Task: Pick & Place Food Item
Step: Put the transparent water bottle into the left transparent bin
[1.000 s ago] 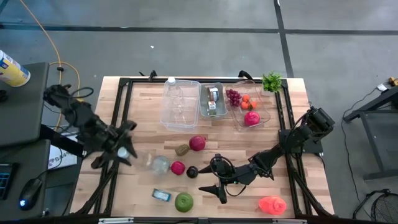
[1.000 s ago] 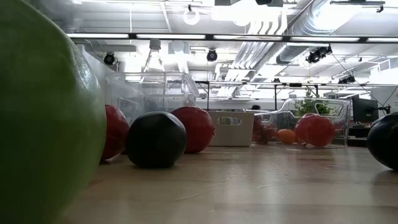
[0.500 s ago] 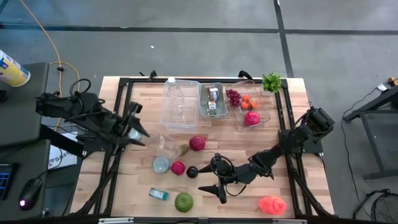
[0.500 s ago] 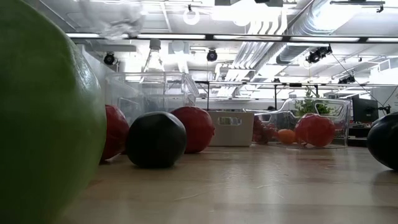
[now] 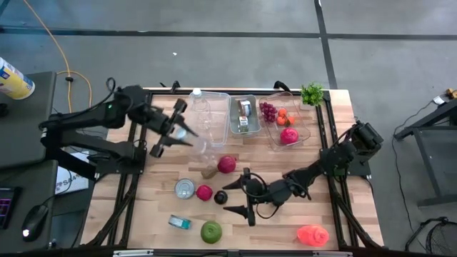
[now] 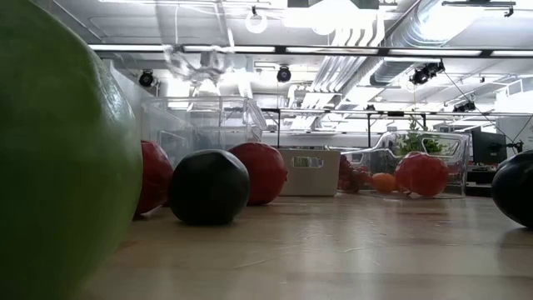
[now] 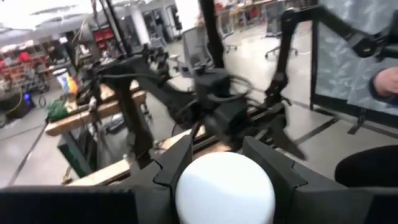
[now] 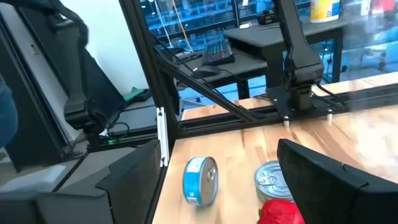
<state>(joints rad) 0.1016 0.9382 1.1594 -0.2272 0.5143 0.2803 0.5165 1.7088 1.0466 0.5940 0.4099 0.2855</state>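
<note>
On the left side, the left gripper hangs above the table with its fingers closed on the white cap of a clear plastic bottle, which is airborne just beside the clear bin at the table's far edge. This looks like the carry step, with the place not yet done. The next move probably calls for bringing the bottle over the bin's rim, lowering it, then letting go. Further right, the right gripper waits with its fingers spread, near a dark fruit.

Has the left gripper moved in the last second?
Yes. The left gripper, carrying a clear bottle, travelled from the table's left edge toward the clear bin.
</note>
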